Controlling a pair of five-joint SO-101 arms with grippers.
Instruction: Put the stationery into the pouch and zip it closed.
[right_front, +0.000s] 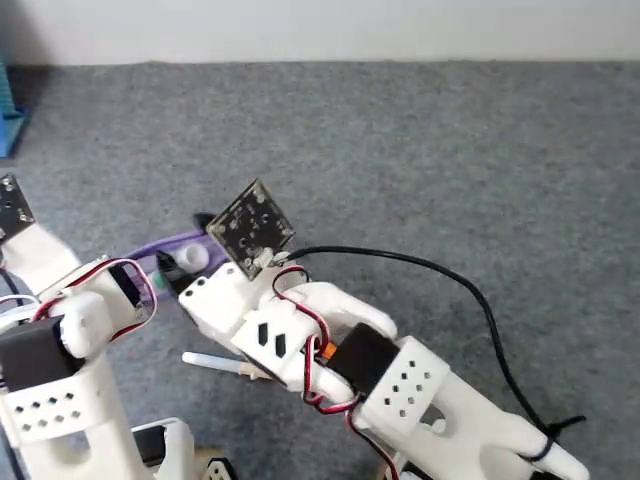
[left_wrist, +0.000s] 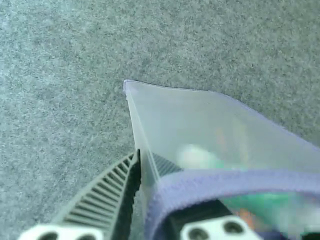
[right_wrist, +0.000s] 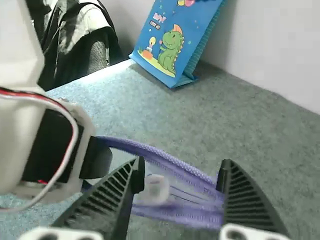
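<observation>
The pouch (left_wrist: 210, 135) is translucent with a purple zip band, and blurred green and orange things lie inside it. My left gripper (left_wrist: 145, 161) is shut on the pouch's wall at one end of the zip. In the high view the purple band (right_front: 165, 246) pokes out between the two arms. My right gripper (right_wrist: 177, 195) is open and straddles the zip band (right_wrist: 175, 167), with a round white thing in the pouch's mouth close to one finger. A white pen (right_front: 215, 362) lies on the grey mat beside the right arm.
A blue gift bag (right_wrist: 177, 40) with a dinosaur stands against the back wall, and its edge (right_front: 8, 110) shows at the far left. The left arm's wrist (right_wrist: 50, 145) sits close beside the right gripper. Grey mat (right_front: 450, 160) stretches away to the right and back.
</observation>
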